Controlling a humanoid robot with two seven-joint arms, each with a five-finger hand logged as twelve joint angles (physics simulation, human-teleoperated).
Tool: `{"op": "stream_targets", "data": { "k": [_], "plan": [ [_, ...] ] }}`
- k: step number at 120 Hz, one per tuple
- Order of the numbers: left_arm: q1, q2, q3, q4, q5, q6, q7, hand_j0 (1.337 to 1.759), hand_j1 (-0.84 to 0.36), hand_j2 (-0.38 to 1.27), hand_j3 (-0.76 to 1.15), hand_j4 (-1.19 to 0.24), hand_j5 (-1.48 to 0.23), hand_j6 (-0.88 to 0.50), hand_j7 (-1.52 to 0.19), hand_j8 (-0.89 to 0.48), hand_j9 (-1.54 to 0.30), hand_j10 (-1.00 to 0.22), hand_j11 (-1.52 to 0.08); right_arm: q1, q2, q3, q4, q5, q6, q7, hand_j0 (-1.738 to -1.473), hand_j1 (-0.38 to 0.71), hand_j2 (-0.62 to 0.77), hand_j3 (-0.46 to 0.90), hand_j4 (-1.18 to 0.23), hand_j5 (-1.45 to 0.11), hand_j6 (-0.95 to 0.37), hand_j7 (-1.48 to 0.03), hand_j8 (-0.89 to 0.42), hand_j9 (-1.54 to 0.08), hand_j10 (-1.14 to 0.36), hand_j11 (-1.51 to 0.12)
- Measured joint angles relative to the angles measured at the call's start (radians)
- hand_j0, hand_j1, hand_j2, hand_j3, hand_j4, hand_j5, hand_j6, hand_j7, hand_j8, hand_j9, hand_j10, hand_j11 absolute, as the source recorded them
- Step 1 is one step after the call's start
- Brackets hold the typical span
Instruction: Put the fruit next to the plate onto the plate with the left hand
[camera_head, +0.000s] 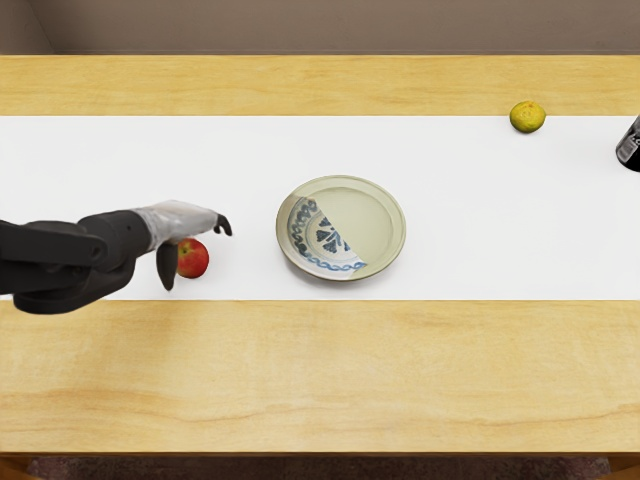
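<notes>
A small red apple (194, 258) lies on the white table runner, left of the plate. The plate (385, 215) is pale green with a blue pattern on its lower left part and nothing on it. My left hand (190, 246) reaches in from the left edge and hovers over the apple, its fingers spread and pointing down around the fruit's left and top. Nothing is held. Part of the apple is hidden behind the thumb. At the right edge part of a dark can shows; my right hand is out of sight.
A yellow-green citrus fruit (527, 116) sits at the far right on the upper border of the white runner (480, 260). The wooden table (320, 380) extends in front and behind the runner.
</notes>
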Motion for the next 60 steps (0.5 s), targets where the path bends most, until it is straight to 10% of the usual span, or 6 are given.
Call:
{"op": "stream_targets", "data": {
  "k": [60],
  "plan": [
    [0.012,-0.029,0.009,0.036,0.002,-0.027,-0.001,1.658,-0.06,0.07,0.00,-0.34,-0.44,-0.34,-0.44,-0.34,-0.44,-0.34,-0.44,0.000,0.000,0.000,0.000,0.000,0.000,0.000,-1.658,-0.31,-0.01,0.00,-0.03,-0.04,-0.03,-0.04,-0.03,-0.04,-0.03,-0.04]
  ]
}}
